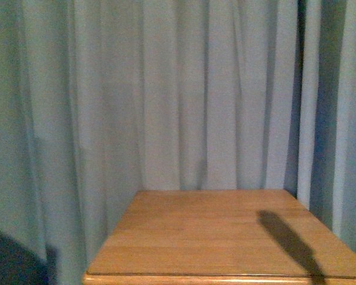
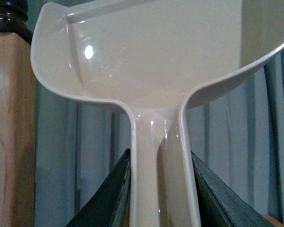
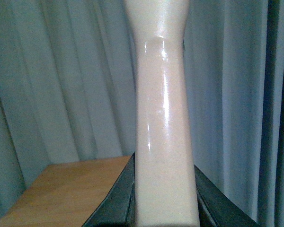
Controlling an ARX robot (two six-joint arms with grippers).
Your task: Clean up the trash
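My left gripper (image 2: 162, 189) is shut on the handle of a cream plastic dustpan (image 2: 161, 52), whose empty scoop fills the left wrist view. My right gripper (image 3: 164, 198) is shut on a cream brush handle (image 3: 163, 118) that stands up between its dark jaws; the bristles are out of view. The white tissue wad is not in view in any frame. Neither gripper shows in the front view, only a long dark shadow (image 1: 288, 240) on the table's right side.
A wooden table (image 1: 213, 231) stands in front of pale blue-grey curtains (image 1: 166, 89); it also shows in the right wrist view (image 3: 71, 189). A light wooden post (image 2: 9, 132) with a dark cap (image 2: 8, 14) is beside the dustpan.
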